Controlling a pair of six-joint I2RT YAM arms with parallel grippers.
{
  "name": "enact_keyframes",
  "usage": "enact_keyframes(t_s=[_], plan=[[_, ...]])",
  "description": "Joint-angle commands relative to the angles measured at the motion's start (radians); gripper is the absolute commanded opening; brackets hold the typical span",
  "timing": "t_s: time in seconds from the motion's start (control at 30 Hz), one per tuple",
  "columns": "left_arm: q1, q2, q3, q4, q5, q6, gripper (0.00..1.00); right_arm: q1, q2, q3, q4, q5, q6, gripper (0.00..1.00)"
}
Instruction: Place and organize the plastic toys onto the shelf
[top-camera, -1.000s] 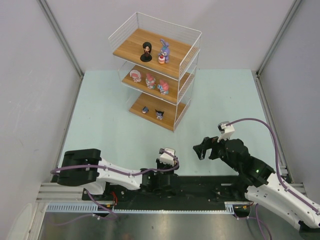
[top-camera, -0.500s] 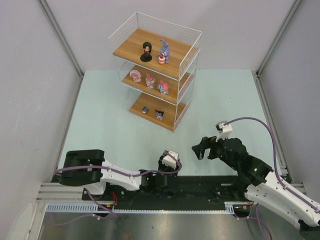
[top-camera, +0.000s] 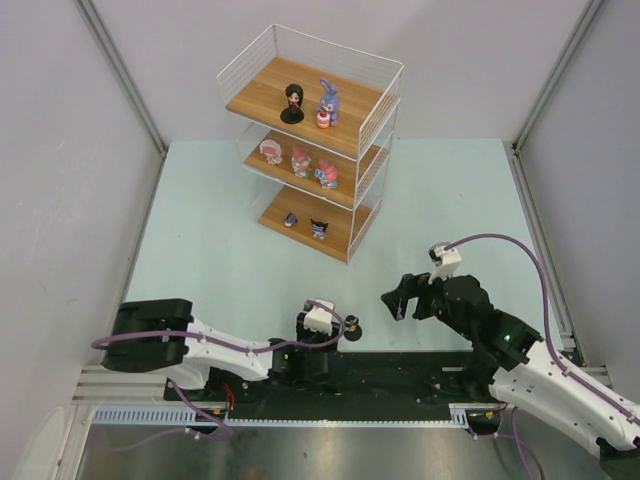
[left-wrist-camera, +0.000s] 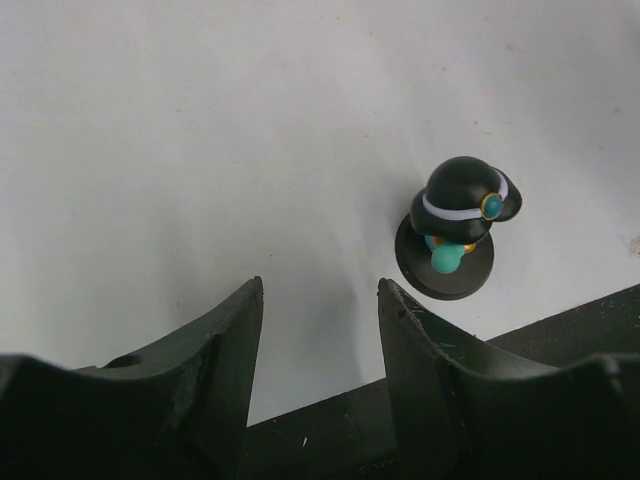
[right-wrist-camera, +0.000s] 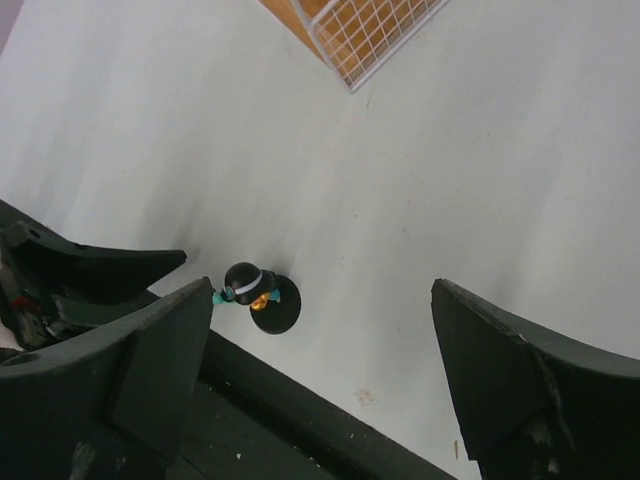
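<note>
A small dark-haired toy (top-camera: 353, 323) on a round black base stands on the pale table near the front edge. In the left wrist view this toy (left-wrist-camera: 458, 225) is just beyond my right fingertip. My left gripper (left-wrist-camera: 320, 290) is open, with only bare table between its fingers. My right gripper (top-camera: 398, 298) hangs wide open above the table, and its view shows the toy (right-wrist-camera: 255, 290) by its left finger. The wire shelf (top-camera: 260, 95) at the back holds a dark-haired toy (top-camera: 291, 103) and a purple-blue bunny (top-camera: 327, 103) on top. Three pink-and-white toys (top-camera: 301, 160) stand on the middle board and two small ones (top-camera: 319, 228) on the lowest.
A black rail (top-camera: 400, 365) runs along the table's near edge, right in front of the standing toy. Grey walls with slanted posts (top-camera: 120, 75) close in the table on both sides. A corner of the shelf (right-wrist-camera: 370, 30) shows in the right wrist view.
My left gripper has opened and drawn back to the left, and the dark-haired toy now stands free on the table. The right arm has edged slightly left.
</note>
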Motion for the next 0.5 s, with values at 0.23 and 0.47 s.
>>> enact_keyframes(t_s=[0.23, 0.47], plan=[[-0.012, -0.149, -0.019, -0.246, -0.07, -0.248, 0.52, -0.013, 0.192, -0.127, 0.143, -0.114, 0.209, 0.04], [-0.021, -0.155, -0.013, -0.254, -0.069, -0.254, 0.51, -0.014, 0.35, -0.159, 0.289, -0.214, 0.213, 0.0]])
